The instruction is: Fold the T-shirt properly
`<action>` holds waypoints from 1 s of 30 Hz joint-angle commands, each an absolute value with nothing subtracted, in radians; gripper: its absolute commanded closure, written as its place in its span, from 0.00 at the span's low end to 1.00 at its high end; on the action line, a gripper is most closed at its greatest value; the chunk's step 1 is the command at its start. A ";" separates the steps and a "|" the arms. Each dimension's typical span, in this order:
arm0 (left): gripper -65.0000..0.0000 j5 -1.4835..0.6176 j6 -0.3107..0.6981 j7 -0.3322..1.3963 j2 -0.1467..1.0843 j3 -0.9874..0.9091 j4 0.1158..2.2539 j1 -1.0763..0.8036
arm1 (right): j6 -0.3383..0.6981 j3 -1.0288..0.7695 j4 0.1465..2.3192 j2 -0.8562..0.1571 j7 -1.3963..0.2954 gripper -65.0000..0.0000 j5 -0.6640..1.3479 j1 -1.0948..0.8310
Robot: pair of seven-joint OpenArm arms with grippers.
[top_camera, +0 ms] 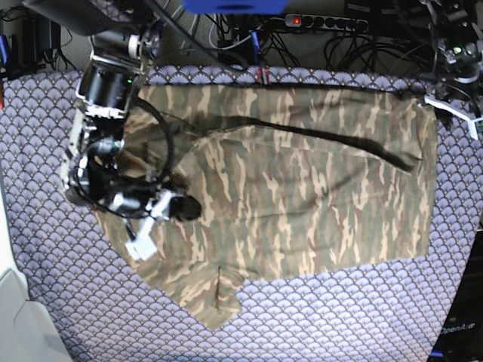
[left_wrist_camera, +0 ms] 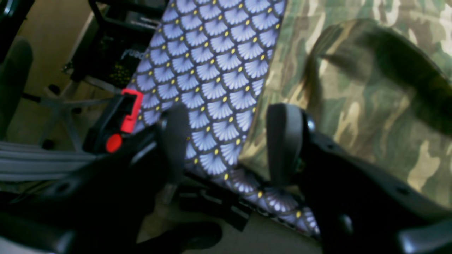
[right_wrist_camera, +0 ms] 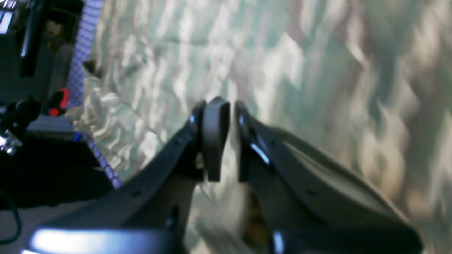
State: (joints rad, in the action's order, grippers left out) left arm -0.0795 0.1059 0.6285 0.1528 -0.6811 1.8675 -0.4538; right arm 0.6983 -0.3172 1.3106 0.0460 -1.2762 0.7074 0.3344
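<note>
In the base view the right gripper (top_camera: 183,207) is well above the T-shirt (top_camera: 302,188), near the cloth's left border, and bare tablecloth (top_camera: 45,256) lies free on its outer side and in front of it. Its own camera shows the gripper (right_wrist_camera: 231,139) with the two pads almost together, only a thin gap between them; the cloth under it is very blurred, so I cannot tell if some fabric is pinched. The shirt lies spread flat, with one corner pointing to the near edge and a folded ridge crossing its far half. The left gripper (left_wrist_camera: 226,146) has its fingers about half open, with nothing between them, above the table edge where the tablecloth (left_wrist_camera: 215,63) meets the T-shirt (left_wrist_camera: 370,106). A red clamp (left_wrist_camera: 129,113) is just beside this gripper.
</note>
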 commanded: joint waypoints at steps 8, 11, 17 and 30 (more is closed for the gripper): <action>0.47 -0.076 0.101 0.607 0.168 -0.690 1.888 -0.453 | 0.698 -0.193 1.230 0.041 -1.219 0.91 0.734 0.453; 0.47 -0.076 0.101 0.607 0.166 -0.690 1.886 -0.452 | 0.698 -0.194 1.231 -0.019 -1.221 0.91 0.736 0.452; 0.47 -0.076 0.101 0.608 0.166 -0.687 1.879 -0.414 | 0.698 -0.286 1.392 -0.085 -1.219 0.91 0.746 0.337; 0.47 -0.076 0.102 0.608 0.166 -0.680 1.876 -0.381 | 0.698 -0.558 1.653 -0.044 -1.222 1.00 0.746 0.013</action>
State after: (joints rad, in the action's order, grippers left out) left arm -0.0761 0.1059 0.6292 0.1520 -0.6773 1.8603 -0.3820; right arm 0.6983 -0.5583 1.6367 -0.0372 -1.2366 0.7208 -0.0017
